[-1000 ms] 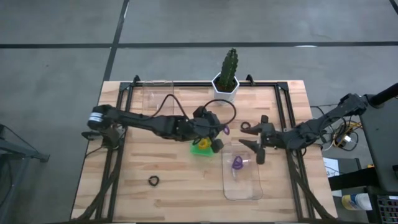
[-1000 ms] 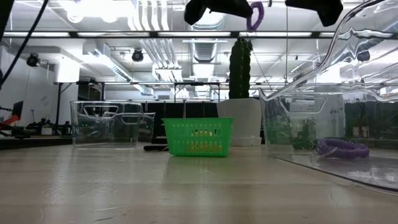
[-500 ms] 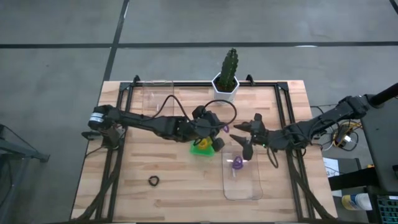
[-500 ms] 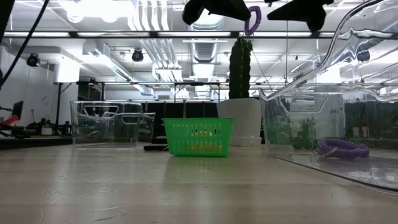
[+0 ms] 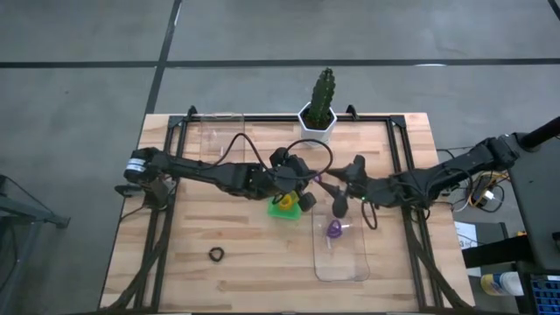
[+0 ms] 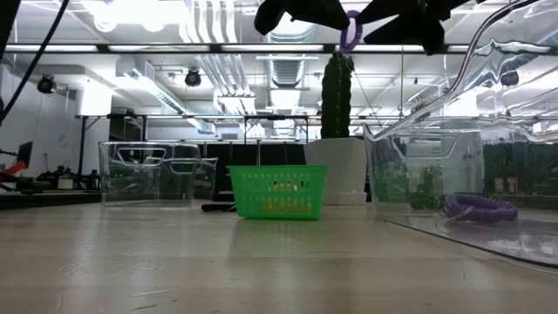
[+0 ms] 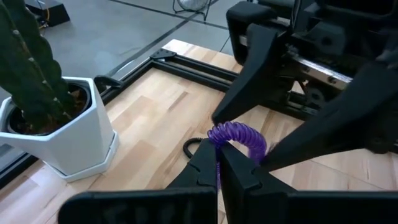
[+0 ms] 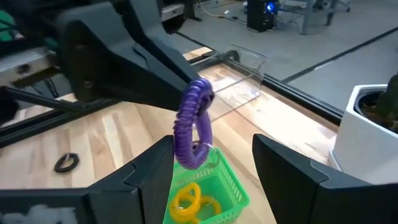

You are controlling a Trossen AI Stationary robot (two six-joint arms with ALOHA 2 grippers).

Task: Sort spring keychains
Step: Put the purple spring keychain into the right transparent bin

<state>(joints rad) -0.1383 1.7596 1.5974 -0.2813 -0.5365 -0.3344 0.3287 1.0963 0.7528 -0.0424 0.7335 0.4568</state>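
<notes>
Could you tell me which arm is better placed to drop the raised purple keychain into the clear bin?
Right: its open gripper brackets the purple keychain pinched by the left gripper, nearer the clear bin.

Tabletop (image 5: pixel 262 271) rear edge: cactus pot (image 5: pixel 318 116), centre; clear bin (image 5: pixel 219 131) to its left.
Centre: basket (image 5: pixel 284 206), below left tool (image 5: pixel 313 182).
Right of basket: clear tray (image 5: pixel 341 249), keychain (image 5: pixel 334 230) inside.
Front left: lone keychain (image 5: pixel 216 255).

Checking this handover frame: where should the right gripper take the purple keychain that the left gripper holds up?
On the free arc of the purple keychain, opposite the left gripper pinching its near edge. The ring stands upright, so the right gripper, fingers open either side, probably closes best across the coil from the side facing it.
</notes>
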